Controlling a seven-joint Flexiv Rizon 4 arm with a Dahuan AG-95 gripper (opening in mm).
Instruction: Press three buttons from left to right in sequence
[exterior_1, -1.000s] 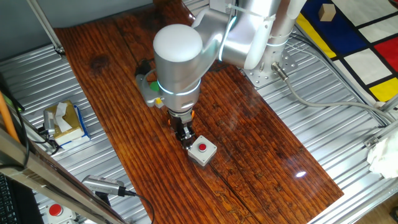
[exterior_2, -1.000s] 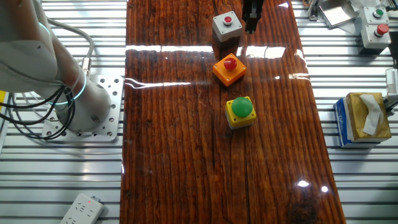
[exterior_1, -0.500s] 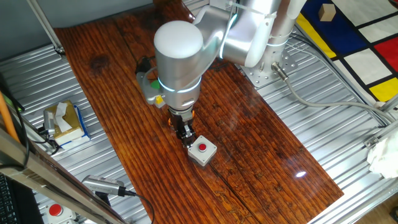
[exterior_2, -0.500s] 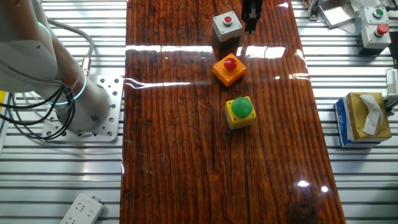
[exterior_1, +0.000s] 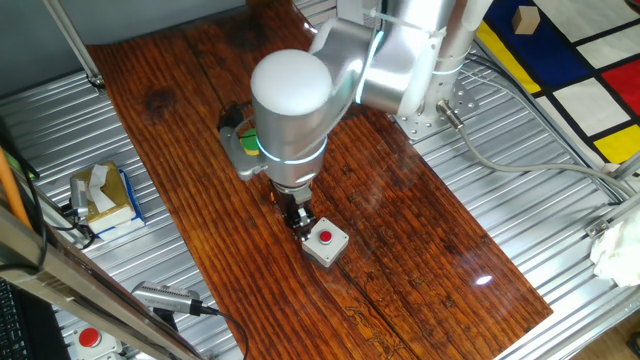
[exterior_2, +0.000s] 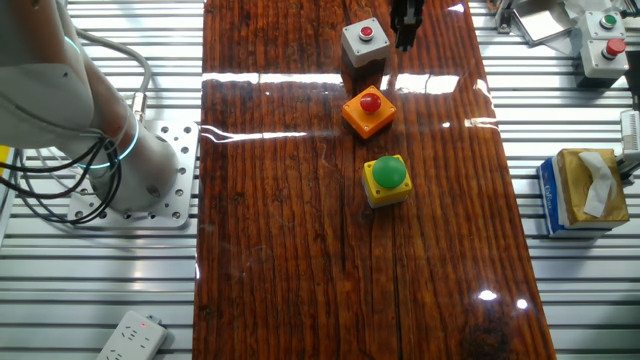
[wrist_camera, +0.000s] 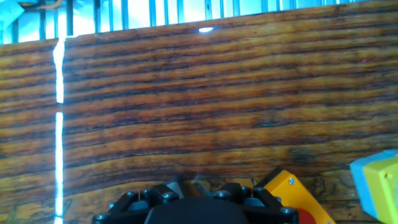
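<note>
Three button boxes stand in a row on the dark wooden board (exterior_2: 300, 250): a yellow box with a green cap (exterior_2: 386, 180), an orange box with a red cap (exterior_2: 369, 110) and a grey box with a red cap (exterior_2: 364, 40). My gripper (exterior_2: 406, 25) hangs low beside the grey box (exterior_1: 325, 241), not over its cap. In one fixed view the gripper (exterior_1: 297, 215) is just left of that box, and my arm hides most of the yellow box (exterior_1: 240, 142). The hand view shows the orange box's corner (wrist_camera: 287, 194) and the yellow box's edge (wrist_camera: 379, 183). The fingertips are blurred.
A whitish box with a red button (exterior_2: 607, 55) and one with a green button (exterior_2: 606, 22) sit off the board. A tissue box (exterior_2: 585, 190) lies on the metal table beside the board. The robot base (exterior_2: 150, 170) and a power strip (exterior_2: 130, 335) are on the other side.
The arm has shifted slightly; the gripper has stayed in place at the grey box's side. The buttons have not moved.
</note>
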